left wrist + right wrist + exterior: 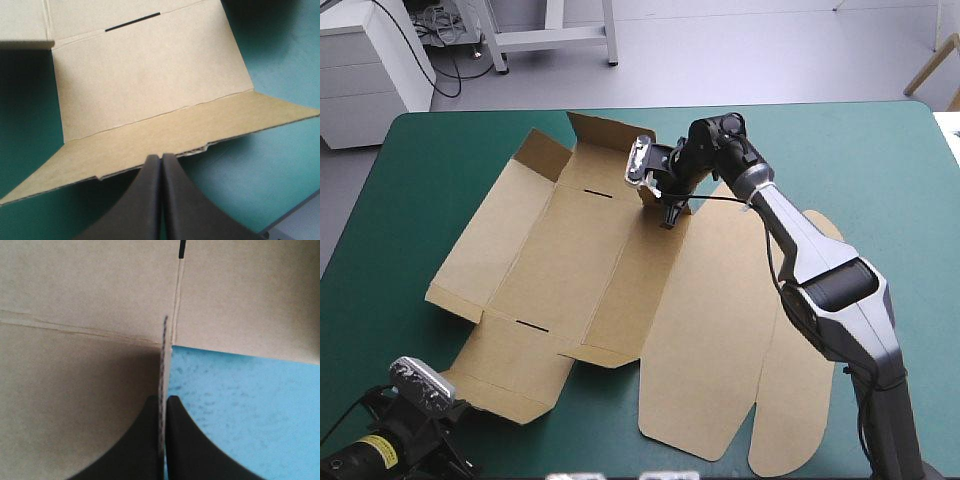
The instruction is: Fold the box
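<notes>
Closest in, the left claw [161, 157] is pinched to a point with nothing in it, its tips just short of the near flap [165, 135]. Across the teal-green desk [880, 160] the brown box [580, 260] lies mostly flat. Its long axis runs from that flap away to the far end, with lid panels spread rightward. At the far right corner the right claw [670, 212] grips an upright tab [163, 355] edge-on. Raising the near flap probably falls to the left arm.
</notes>
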You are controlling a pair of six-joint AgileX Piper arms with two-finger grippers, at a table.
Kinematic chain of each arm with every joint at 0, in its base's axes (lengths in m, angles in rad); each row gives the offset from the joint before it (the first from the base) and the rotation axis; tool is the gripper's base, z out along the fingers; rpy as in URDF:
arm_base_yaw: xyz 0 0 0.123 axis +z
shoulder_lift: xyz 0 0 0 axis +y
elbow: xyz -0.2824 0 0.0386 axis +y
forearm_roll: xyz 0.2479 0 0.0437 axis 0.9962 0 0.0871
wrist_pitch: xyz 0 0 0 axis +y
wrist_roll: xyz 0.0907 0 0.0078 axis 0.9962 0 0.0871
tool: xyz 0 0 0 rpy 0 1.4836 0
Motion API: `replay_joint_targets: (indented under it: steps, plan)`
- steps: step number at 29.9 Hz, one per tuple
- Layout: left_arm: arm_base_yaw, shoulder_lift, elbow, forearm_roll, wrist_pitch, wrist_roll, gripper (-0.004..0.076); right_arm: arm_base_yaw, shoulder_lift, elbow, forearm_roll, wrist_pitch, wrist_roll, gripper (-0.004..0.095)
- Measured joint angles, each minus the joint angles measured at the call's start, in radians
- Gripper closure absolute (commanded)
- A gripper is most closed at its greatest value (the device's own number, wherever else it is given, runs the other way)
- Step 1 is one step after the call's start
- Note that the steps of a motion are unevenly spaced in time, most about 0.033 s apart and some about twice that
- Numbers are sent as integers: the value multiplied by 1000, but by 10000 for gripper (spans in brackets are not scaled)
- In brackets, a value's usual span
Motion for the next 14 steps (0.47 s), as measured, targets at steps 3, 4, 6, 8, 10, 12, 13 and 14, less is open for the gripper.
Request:
replay_joint_targets:
  steps: [3,4,6,8,10,12,13,14]
  plan:
    - [0,-3,0,0,-3,0,734,24,0,-1,-9,-20,-50,928]
    - [0,-4,-1,0,-4,0,734,31,0,-1,-12,-24,-67,928]
    - [0,-6,-2,0,-6,0,734,54,1,-1,-6,-36,-107,928]
    - [0,-6,0,0,4,0,734,86,3,-1,22,-32,-133,928]
    - [0,-6,0,0,6,0,734,117,7,-1,39,-32,-161,928]
    - [0,-6,0,0,7,0,734,143,7,-1,47,-32,-179,928]
    - [0,-6,0,0,7,0,734,155,7,-1,45,-33,-186,928]
    - [0,-6,0,0,7,0,734,165,7,-1,42,-37,-189,927]
